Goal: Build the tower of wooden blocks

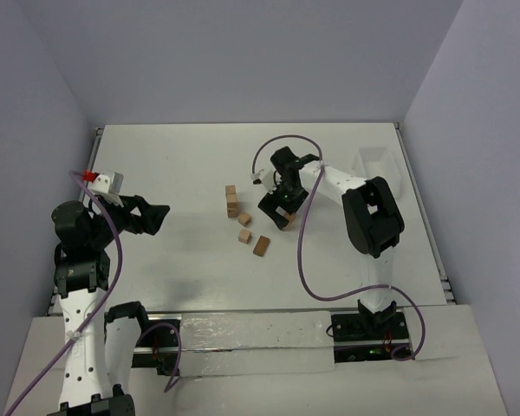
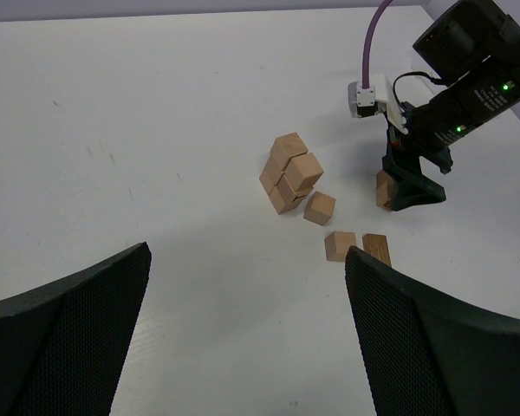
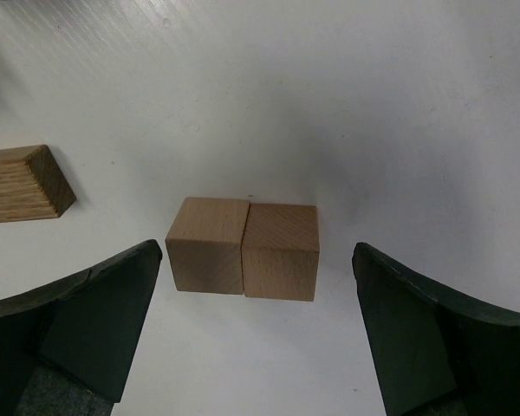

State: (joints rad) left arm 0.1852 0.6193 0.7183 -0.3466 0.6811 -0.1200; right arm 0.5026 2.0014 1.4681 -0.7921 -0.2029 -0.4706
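From above, the tower (image 1: 231, 200) stands mid-table with loose blocks (image 1: 243, 236) just beside it; the left camera shows the left gripper (image 2: 247, 254) wide open, well away from them; the right camera shows the right gripper (image 3: 258, 250) wide open over two touching blocks.

Left arm (image 1: 80, 347): white perforated lower link, black joint housings, thin purple cable (image 1: 119, 251) alongside, and a small white camera box (image 1: 107, 181) with a red tag.

Right arm (image 1: 374, 217): white links, bulky black elbow housing, matching purple lead (image 1: 301, 260) — small green indicator lights (image 2: 503, 87) lit near the wrist.

Left gripper (image 2: 247, 253): black, mesh-textured fingers (image 2: 69, 347).

Right gripper (image 3: 258, 251): smooth dark fingers (image 3: 87, 321).
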